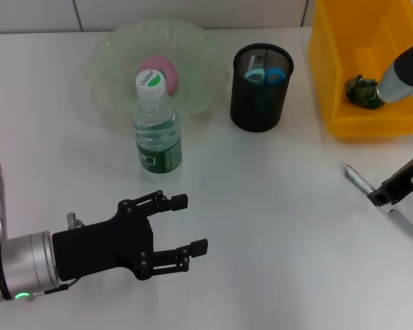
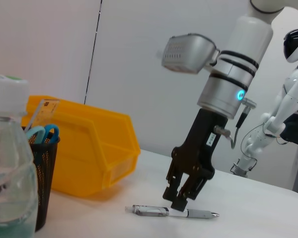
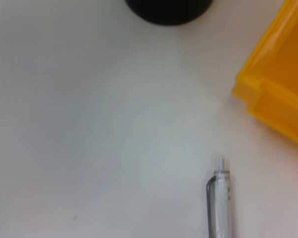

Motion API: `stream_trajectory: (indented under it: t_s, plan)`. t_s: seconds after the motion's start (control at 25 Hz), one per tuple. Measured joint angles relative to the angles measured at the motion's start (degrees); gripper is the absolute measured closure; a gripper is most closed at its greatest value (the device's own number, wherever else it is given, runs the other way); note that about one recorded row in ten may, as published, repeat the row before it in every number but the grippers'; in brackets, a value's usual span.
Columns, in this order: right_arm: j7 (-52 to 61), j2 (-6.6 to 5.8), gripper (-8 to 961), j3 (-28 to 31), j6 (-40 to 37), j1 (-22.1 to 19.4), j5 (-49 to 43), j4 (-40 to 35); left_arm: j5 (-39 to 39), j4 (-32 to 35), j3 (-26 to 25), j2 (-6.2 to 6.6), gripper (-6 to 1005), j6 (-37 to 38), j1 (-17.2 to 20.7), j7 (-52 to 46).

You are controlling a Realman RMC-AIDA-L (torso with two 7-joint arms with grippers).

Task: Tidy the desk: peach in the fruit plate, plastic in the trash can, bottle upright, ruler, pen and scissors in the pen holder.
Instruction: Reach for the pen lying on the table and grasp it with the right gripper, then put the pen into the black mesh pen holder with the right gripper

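Pen (image 1: 383, 201) lies partly hidden under the right hand (image 2: 181, 201), fingers not gripping it.

A clear pen (image 3: 219, 203) lay flat on the white desk (image 3: 99, 134), clicker end up toward the yellow bin (image 3: 280, 94). The bin's corner sat near the pen, not touching. At the far edge, the holder's (image 3: 169, 11) black base just showed, well apart from both.
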Motion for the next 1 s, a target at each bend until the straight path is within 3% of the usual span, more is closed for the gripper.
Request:
stream_trajectory:
  t_s: [0.52, 0.72, 0.84, 1.0]
  plan:
    - [0.78, 0.00, 654, -1.69, 3.75, -0.01, -0.36, 3.30, 0.00, 0.00, 0.00, 0.00, 170, 0.00, 0.22, 0.23]
    - [0.35, 0.00, 730, -1.76, 4.45, -0.56, 0.64, 2.90, 0.00, 0.00, 0.00, 0.00, 170, 0.00, 0.40, 0.31]
    - [0.00, -0.06, 838, -1.49, 4.48, -0.77, 1.22, 2.76, 0.00, 0.00, 0.00, 0.00, 170, 0.00, 0.44, 0.35]
    - [-2.81, -0.08, 839, 1.51, 3.58, -2.14, 5.52, -0.19, 0.00, 0.00, -0.06, 0.00, 170, 0.01, 0.48, 0.36]
